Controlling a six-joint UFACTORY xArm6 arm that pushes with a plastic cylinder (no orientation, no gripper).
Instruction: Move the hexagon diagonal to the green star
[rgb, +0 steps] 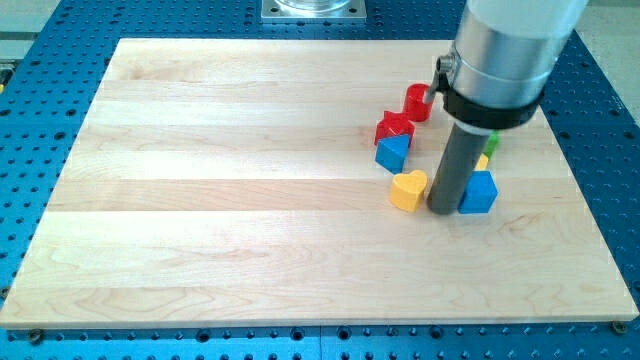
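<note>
My tip (441, 208) rests on the board between a yellow heart block (407, 190) on its left and a blue block (479, 192) on its right, close to both. A green block (493, 143), mostly hidden behind the rod, peeks out at the rod's right; its shape cannot be made out. A small yellow block (483, 161) shows just below it, also mostly hidden. A red block (394, 127) sits above a blue block (392, 153), touching it. Another red block (417, 102) lies further up, by the rod.
The wooden board (250, 190) lies on a blue perforated table (620, 150). All blocks cluster in the board's upper right. A metal mount (313, 9) sits at the view's top edge.
</note>
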